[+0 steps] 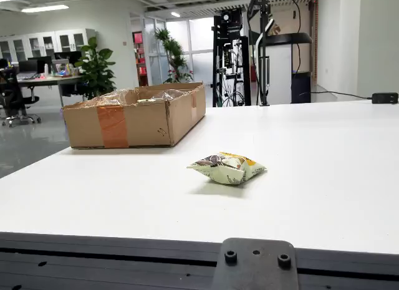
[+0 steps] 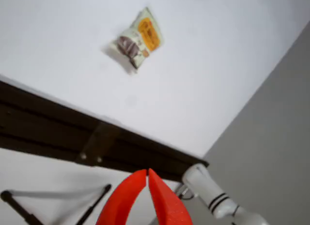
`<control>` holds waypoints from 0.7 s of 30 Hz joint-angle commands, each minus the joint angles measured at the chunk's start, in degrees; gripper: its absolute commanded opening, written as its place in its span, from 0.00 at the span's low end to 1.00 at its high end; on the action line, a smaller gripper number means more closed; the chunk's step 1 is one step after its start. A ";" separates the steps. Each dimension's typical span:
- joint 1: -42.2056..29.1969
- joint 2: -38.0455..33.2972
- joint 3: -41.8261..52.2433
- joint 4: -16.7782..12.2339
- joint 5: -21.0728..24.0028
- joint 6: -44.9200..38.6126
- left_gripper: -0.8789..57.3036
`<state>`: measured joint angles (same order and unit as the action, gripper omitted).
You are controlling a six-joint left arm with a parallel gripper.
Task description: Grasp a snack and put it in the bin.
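Pincer (image 2: 147,172) seemingly closed, snack (image 2: 137,39) well apart.

The pale green snack bag (image 1: 227,168) (image 2: 137,39), puffed and sealed, lies flat in front of the open cardboard box (image 1: 134,115), well apart from it.

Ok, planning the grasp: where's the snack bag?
In the side view, the snack bag lies alone on the white table, near the front edge, right of and nearer than the cardboard box.

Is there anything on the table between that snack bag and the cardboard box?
No. In the side view, only bare white table separates the pale green snack packet from the open cardboard box.
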<state>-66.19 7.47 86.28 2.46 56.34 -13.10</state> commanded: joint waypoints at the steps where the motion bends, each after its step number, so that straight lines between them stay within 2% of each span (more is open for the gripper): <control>1: 0.24 0.00 -0.05 0.00 -0.10 0.23 0.02; 17: 0.66 0.00 -0.06 0.00 -0.45 0.56 0.02; 21: 1.02 0.00 -0.06 0.00 -0.84 -1.65 0.06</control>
<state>-65.41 7.47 86.22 2.46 55.81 -13.00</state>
